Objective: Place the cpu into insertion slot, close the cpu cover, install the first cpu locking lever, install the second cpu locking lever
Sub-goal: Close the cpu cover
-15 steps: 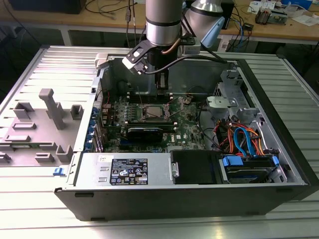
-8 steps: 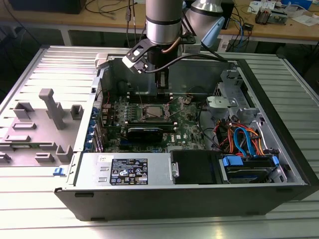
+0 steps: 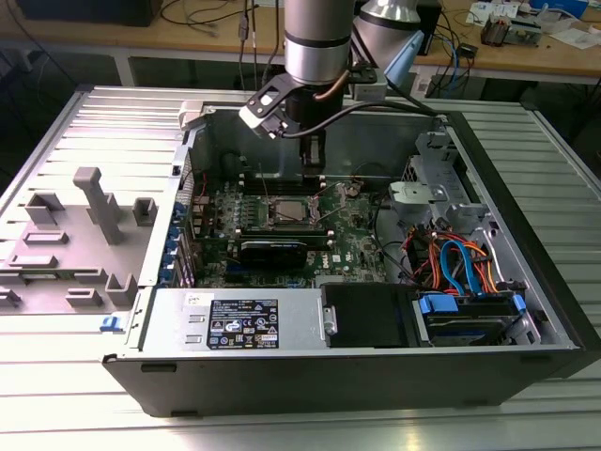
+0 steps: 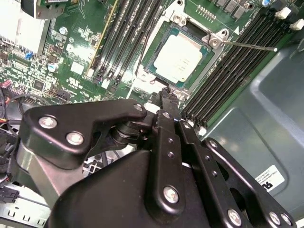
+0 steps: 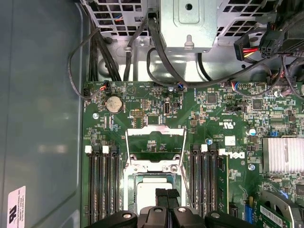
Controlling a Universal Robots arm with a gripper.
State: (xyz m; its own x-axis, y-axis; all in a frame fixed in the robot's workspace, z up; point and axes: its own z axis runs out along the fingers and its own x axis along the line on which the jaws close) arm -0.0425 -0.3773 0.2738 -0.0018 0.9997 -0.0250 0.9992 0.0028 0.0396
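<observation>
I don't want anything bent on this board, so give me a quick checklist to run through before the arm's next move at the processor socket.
1. cpu seated in insertion slot: ok, it lies flat inside.
2. cpu cover closed: not ok, it is swung open beside the slot.
3. One locking lever latched: not ok, it sticks out free over the memory slots.
4. Other lever latched: cannot tell.
5. gripper empty: ok, shut on nothing, hovering by the slot.

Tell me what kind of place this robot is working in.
Probably an electronics or robotics lab: an open computer case sits on a slatted metal table under the robot arm, and wooden benches behind carry loose cables.
</observation>
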